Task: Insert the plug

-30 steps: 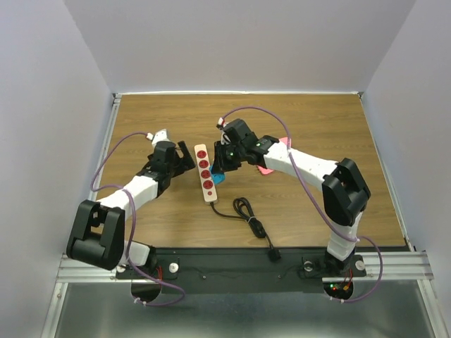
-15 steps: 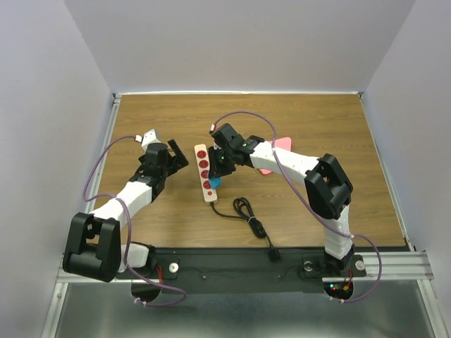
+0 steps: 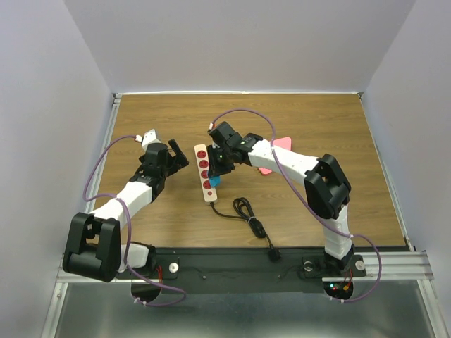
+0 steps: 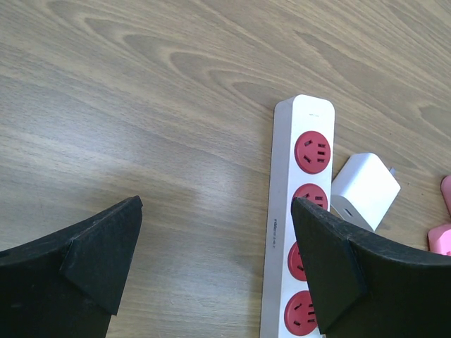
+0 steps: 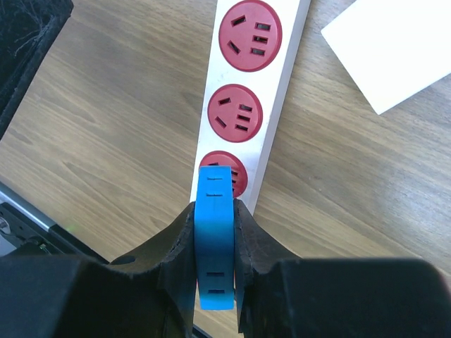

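right gripper (image 5: pixel 213 211) clamped plug (image 5: pixel 215 243) above strip (image 5: pixel 239 113) socket, probably to line it up | left gripper (image 4: pixel 215 204) gaped wide, empty, beside strip, likely to steady it

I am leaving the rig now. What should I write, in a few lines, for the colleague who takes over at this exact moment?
Left gripper: open, empty, by the power strip.
Right gripper: shut on the blue plug, held over the strip and partly hiding one red socket.
Done: the plug is gripped and is at the strip.
Left: the plug does not look seated yet. Line it up with that socket and press it in.
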Robot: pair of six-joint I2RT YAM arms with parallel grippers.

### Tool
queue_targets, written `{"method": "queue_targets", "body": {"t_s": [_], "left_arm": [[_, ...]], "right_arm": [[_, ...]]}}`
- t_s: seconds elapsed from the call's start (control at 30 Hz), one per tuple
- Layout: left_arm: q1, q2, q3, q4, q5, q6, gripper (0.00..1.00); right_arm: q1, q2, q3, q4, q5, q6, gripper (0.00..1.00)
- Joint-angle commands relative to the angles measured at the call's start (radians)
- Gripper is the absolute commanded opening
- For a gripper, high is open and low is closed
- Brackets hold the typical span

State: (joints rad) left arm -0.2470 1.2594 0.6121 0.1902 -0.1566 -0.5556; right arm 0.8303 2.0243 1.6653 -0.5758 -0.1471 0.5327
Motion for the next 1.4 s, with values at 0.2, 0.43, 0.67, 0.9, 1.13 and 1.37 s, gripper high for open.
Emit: {"method": "queue_targets", "body": {"t_s": [0.2,0.43,0.67,0.9,1.13,1.37], "left_arm": [[0.002,-0.034,-0.017,0.029,0.006,0.003,0.99],[0.002,-0.046,-0.020,0.026,0.006,0.003,0.99],[0.002,-0.052,-0.021,0.025,0.009,0.003,0.99],[0.002,-0.054,-0.025,0.026,0.012,0.003,0.99],[0.002,-0.055,-0.025,0.025,0.012,0.005,0.99],[0.002,-0.049,-0.023,0.026,0.014,0.005,0.99]], "right_arm": [[0.024,0.033,0.054,-0.036,0.049,0.013,0.00],[0.027,0.033,0.060,-0.042,0.095,0.015,0.00],[0.030,0.034,0.063,-0.048,0.135,0.018,0.01],[0.030,0.039,0.085,-0.050,0.173,0.016,0.00],[0.030,0.042,0.093,-0.050,0.165,0.013,0.01],[0.036,0.051,0.080,-0.053,0.155,0.018,0.00]]}}
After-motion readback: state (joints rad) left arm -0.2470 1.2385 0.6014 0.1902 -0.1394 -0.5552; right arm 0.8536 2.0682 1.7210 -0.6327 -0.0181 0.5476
